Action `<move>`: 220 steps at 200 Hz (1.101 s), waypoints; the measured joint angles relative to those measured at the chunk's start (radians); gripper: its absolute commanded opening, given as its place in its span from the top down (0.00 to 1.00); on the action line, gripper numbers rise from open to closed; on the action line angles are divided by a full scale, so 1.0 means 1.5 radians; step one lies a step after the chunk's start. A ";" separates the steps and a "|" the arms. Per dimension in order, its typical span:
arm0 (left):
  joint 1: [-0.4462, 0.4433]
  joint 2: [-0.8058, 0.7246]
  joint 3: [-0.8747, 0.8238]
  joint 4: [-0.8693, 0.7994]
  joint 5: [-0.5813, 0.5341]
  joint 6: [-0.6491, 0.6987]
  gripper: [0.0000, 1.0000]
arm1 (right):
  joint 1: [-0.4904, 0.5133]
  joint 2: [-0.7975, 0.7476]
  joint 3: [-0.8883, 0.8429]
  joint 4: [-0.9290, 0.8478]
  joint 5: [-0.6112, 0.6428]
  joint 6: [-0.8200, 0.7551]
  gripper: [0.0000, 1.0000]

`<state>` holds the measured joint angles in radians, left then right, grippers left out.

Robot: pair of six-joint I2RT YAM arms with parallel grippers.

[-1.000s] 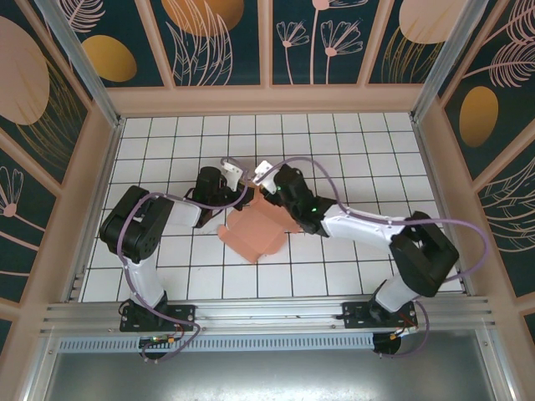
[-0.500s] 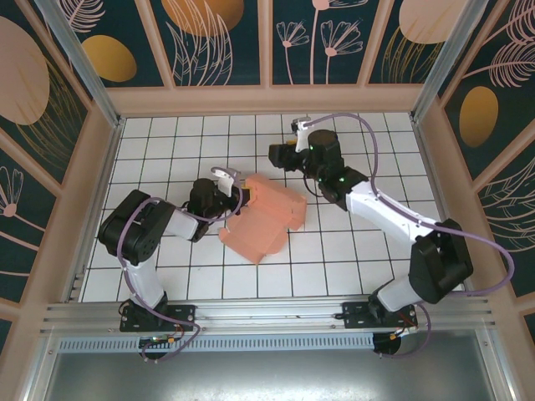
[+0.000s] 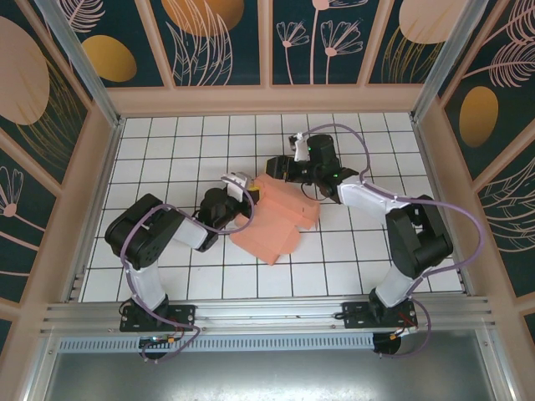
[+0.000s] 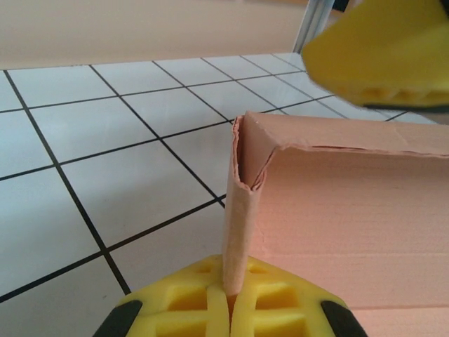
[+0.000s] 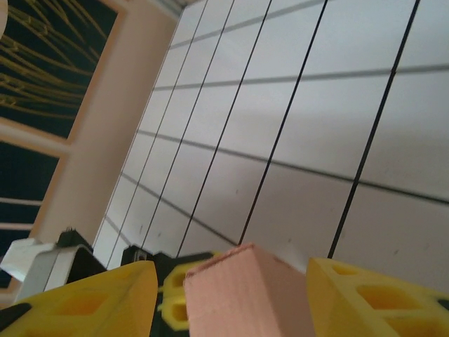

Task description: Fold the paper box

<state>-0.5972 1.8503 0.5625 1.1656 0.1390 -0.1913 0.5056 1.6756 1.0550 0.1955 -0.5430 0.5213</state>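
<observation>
The salmon-pink paper box (image 3: 280,219) lies partly folded on the white tiled floor, with one wall raised. My left gripper (image 3: 242,186) is at its left far corner. In the left wrist view this gripper (image 4: 230,309) is shut on an upright folded flap (image 4: 240,203) of the paper box (image 4: 351,210). My right gripper (image 3: 281,168) is at the box's far edge. In the right wrist view it (image 5: 230,270) stands open, its yellow fingers (image 5: 105,298) on either side of a raised corner of the box (image 5: 245,295) with a gap on the left.
Peach walls (image 3: 267,98) and aluminium posts fence the tiled floor (image 3: 167,142). The two arms' wrists sit close together over the box's far left corner. A yellow finger of the right gripper (image 4: 379,49) shows at the top right of the left wrist view.
The right arm swung off the box to the far side, then came back down to its far edge. The left gripper shut on the flap. The box slid slightly right.
</observation>
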 measured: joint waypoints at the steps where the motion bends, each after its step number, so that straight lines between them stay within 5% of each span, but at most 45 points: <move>1: 0.000 0.000 0.000 0.000 -0.002 0.002 0.96 | 0.000 0.001 -0.001 0.001 -0.002 0.001 0.41; 91: -0.001 0.028 -0.014 0.003 -0.034 0.066 0.92 | -0.031 0.062 -0.038 0.083 -0.127 0.042 0.42; 195: -0.001 0.063 -0.027 0.062 -0.028 0.103 0.91 | -0.021 0.148 -0.009 0.093 -0.157 0.057 0.42; 220: -0.001 0.064 -0.027 0.062 -0.028 0.108 0.82 | -0.020 0.154 -0.002 0.093 -0.163 0.058 0.44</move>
<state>-0.5987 1.9461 0.5217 1.2587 0.0963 -0.0296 0.4751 1.9068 1.0519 0.3347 -0.7876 0.6090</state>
